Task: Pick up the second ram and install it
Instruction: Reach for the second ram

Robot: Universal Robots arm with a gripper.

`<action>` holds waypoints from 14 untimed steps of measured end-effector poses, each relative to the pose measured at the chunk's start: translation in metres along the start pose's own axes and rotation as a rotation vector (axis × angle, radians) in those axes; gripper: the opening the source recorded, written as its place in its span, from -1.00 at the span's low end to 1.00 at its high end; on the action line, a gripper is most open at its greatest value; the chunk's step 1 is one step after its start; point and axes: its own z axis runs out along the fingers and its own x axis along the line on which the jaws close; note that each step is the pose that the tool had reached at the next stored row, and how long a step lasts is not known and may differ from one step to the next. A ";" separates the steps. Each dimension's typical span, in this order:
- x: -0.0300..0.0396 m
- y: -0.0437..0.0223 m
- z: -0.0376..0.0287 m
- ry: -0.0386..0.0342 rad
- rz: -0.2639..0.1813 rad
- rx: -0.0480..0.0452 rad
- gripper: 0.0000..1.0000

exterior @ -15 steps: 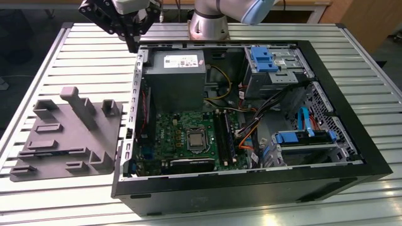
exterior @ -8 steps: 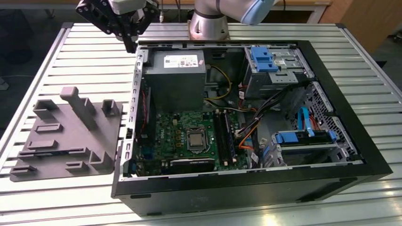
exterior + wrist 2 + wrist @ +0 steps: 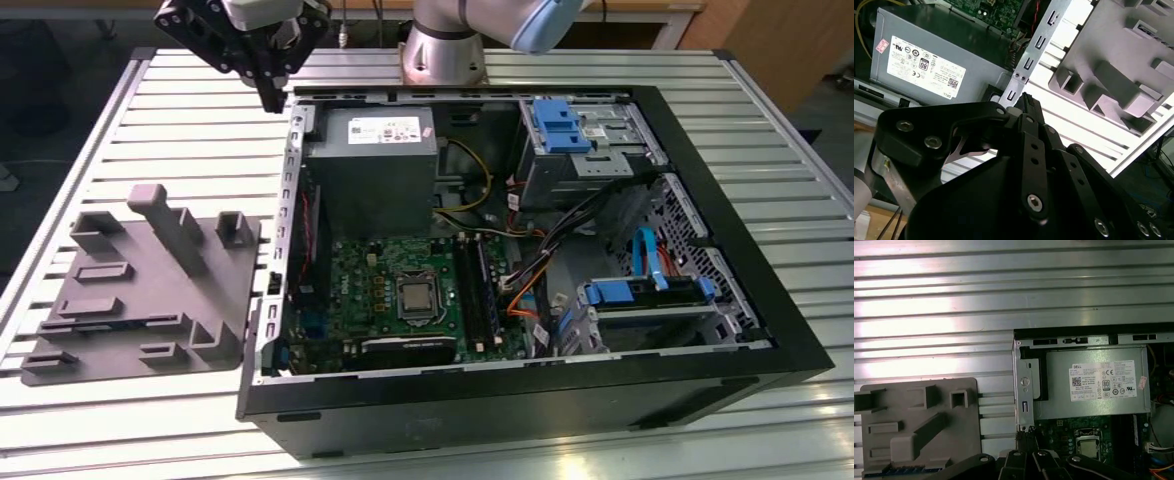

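Gripper (image 3: 274, 97) clenched with nothing seen in it, hovering at the far left corner of the open computer case (image 3: 534, 405) | second ram (image 3: 904, 472) apparently lying in the grey tray (image 3: 134, 300) left of the case, not yet picked up or installed | case holds motherboard (image 3: 387, 290) and power supply (image 3: 371, 160)

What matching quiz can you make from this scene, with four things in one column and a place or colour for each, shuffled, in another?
1 power supply
2 fixture
3 drive brackets
4 gripper

A blue
B on the table, beside the case
C above the case's corner
D inside the case, white label

Pairs: 1-D, 2-B, 3-A, 4-C
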 end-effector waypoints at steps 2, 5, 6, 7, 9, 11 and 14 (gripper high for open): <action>0.0011 -0.0001 0.0000 0.0000 0.000 0.0001 -0.79; 0.0028 -0.0002 -0.0001 0.0000 0.000 0.0001 -0.79; 0.0034 -0.0002 -0.0001 0.0000 0.000 0.0000 -0.79; 0.0040 -0.0003 -0.0001 0.0000 0.000 0.0000 -0.79; 0.0051 -0.0004 -0.0002 0.0000 0.000 0.0000 -0.79; 0.0063 -0.0005 -0.0002 0.0000 0.000 0.0000 -0.79; 0.0079 -0.0006 -0.0002 0.0000 0.000 0.0000 -0.79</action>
